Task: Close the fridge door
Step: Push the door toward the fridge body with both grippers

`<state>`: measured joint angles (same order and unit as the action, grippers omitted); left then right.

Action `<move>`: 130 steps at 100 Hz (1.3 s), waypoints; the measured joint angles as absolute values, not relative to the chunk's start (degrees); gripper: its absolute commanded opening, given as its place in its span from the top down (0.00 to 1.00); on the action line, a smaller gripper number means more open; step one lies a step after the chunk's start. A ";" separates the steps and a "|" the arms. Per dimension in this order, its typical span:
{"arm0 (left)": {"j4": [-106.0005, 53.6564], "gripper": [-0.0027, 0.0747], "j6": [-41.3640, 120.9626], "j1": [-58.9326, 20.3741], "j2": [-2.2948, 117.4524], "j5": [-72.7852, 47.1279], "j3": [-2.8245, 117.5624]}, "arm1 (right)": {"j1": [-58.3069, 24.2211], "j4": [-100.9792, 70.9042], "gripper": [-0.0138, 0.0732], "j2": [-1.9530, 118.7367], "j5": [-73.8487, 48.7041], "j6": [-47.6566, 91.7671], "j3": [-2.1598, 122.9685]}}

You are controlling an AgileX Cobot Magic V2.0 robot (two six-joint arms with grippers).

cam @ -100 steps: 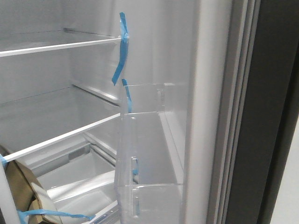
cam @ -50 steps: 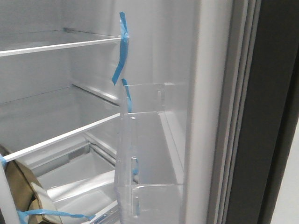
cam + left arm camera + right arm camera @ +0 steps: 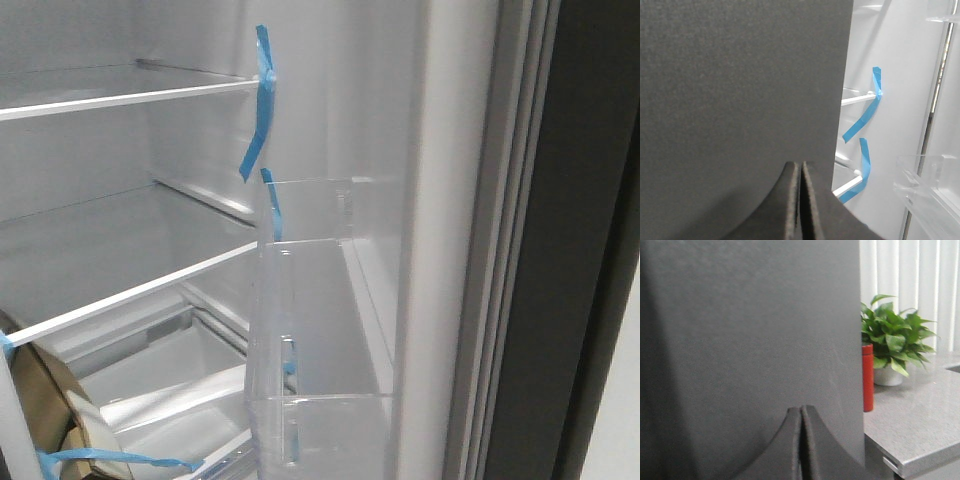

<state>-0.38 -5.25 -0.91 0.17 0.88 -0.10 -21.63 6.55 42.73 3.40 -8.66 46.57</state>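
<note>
The fridge door [image 3: 440, 250] stands open on the right of the front view. It shows its white inner lining, a clear bin [image 3: 320, 330], a grey gasket [image 3: 510, 200] and a dark grey outer edge [image 3: 570, 250]. Neither gripper shows in the front view. My left gripper [image 3: 801, 167] is shut and empty, its tips close against a matte dark grey slab [image 3: 740, 85]. My right gripper [image 3: 801, 411] is shut and empty, close against the dark grey outer face [image 3: 750, 330]. Whether the tips touch the slabs is hidden.
White shelves [image 3: 130, 97] with blue tape strips [image 3: 262, 100] and a drawer fill the fridge interior, with brown cardboard [image 3: 40, 400] at the lower left. In the right wrist view a grey countertop [image 3: 920, 425] holds a red bottle [image 3: 867, 377] and a potted plant [image 3: 895, 337].
</note>
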 measured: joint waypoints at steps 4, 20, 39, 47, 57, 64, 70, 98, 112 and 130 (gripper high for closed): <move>-0.38 0.99 -5.25 -0.91 0.17 0.88 -0.10 | -22.14 6.55 0.93 42.73 4.25 -8.66 46.57; -0.38 0.99 -5.25 -0.91 0.17 0.88 -0.10 | -23.53 6.55 0.93 42.77 5.79 -8.66 46.57; -0.38 0.99 -5.25 -0.91 0.17 0.88 -0.10 | -24.00 4.92 0.93 44.17 6.39 -8.66 46.96; -0.38 0.99 -5.25 -0.91 0.17 0.88 -0.10 | -24.13 4.34 0.93 45.41 4.88 -8.66 48.49; -0.38 0.99 -5.25 -0.91 0.17 0.88 -0.10 | -24.26 3.92 0.93 47.44 2.13 -8.70 50.94; -0.38 0.99 -5.25 -0.91 0.17 0.88 -0.10 | -24.50 3.78 0.93 49.00 0.86 -8.70 52.72; -0.38 0.99 -5.25 -0.91 0.17 0.88 -0.10 | -24.98 3.70 0.93 50.43 0.00 -8.70 54.11; -0.38 0.99 -5.25 -0.91 0.17 0.88 -0.10 | -28.47 3.56 0.93 56.91 -0.82 -8.70 60.20; -0.38 0.99 -5.25 -0.91 0.17 0.88 -0.10 | -30.54 3.54 0.93 59.80 -1.65 -8.70 62.34; -0.38 0.99 -5.25 -0.91 0.17 0.88 -0.10 | -33.96 3.54 0.93 63.56 -1.91 -8.70 65.64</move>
<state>-0.38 -5.25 -0.91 0.17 0.88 -0.10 -33.96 3.54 63.56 -1.91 -8.70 65.64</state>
